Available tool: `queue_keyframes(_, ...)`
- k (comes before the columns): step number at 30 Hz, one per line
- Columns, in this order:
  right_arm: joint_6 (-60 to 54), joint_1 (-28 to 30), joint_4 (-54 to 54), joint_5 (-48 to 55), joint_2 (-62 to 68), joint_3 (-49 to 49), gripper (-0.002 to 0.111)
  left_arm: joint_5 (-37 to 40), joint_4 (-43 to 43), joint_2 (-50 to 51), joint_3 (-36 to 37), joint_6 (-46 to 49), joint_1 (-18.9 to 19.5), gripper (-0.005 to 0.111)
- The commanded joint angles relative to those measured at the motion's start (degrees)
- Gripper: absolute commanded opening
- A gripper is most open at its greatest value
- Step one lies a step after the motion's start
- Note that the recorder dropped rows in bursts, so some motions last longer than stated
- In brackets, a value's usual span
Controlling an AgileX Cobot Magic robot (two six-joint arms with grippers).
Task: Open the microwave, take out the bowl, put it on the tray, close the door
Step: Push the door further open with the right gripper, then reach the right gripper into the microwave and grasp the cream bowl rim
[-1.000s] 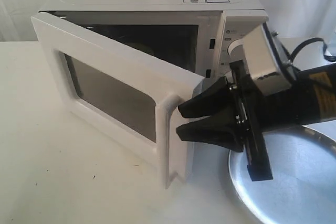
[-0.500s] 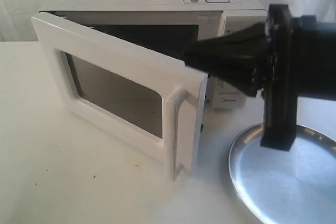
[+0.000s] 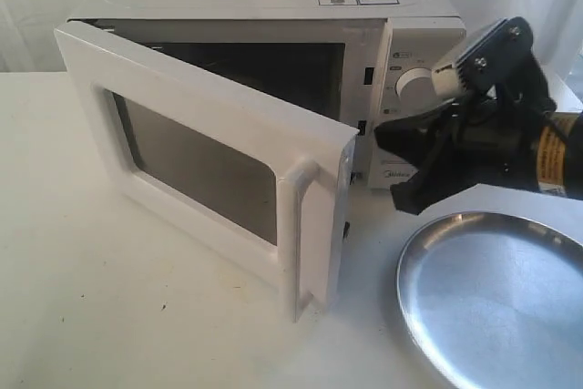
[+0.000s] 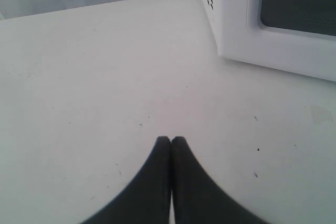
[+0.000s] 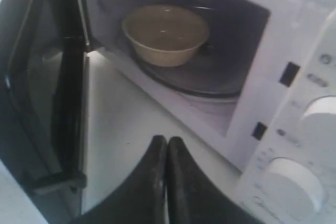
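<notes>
Door (image 3: pixel 209 157) stands half open and my right gripper (image 5: pixel 167 142), pressed together, has backed off it; pushing it wider comes next.

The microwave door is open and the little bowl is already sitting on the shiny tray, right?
Not quite. The door is open, but the bowl is not on the tray. It sits inside the microwave. The right wrist view shows it there.
</notes>
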State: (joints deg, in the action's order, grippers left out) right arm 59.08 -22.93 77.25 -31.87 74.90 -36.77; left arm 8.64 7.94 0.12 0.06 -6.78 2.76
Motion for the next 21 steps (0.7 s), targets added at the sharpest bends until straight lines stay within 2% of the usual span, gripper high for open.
queue_keyframes(1, 0.03, 0.01, 5.43, -14.47, 4.05, 0.21, 0.0, -0.1, -0.2, -0.12, -0.06, -0.37, -0.05, 0.0)
queue_keyframes(4, 0.03, 0.01, 6.62, -24.18, 5.51, 0.21, 0.0, -0.1, -0.2, -0.12, -0.06, -0.37, -0.05, 0.0)
queue_keyframes(10, -0.24, 0.01, 9.57, -32.63, 5.24, 0.21, 0.0, -0.1, -0.2, -0.12, -0.06, -0.37, -0.05, 0.0)
queue_keyframes(16, -2.2, -1.19, 11.25, -33.06, 5.37, 0.21, 0.0, -0.1, -0.2, -0.12, -0.06, -0.37, -0.05, 0.0)
queue_keyframes(17, -2.99, -2.71, 11.25, -31.57, 5.62, 0.21, 0.0, -0.1, -0.2, -0.12, -0.06, -0.37, -0.05, 0.0)
queue_keyframes(19, -5.71, -8.86, 7.26, -18.82, 6.61, 0.21, 0.0, -0.1, -0.2, -0.12, -0.06, -0.37, -0.05, 0.0)
queue_keyframes(20, -9.5, -12.36, -0.98, -6.21, 7.55, 0.21, 0.0, -0.1, -0.2, -0.12, -0.06, -0.37, -0.05, 0.0)
queue_keyframes(21, -13.43, -13.93, -6.97, -1.55, 8.12, 0.21, 0.0, -0.1, -0.2, -0.12, -0.06, -0.37, -0.05, 0.0)
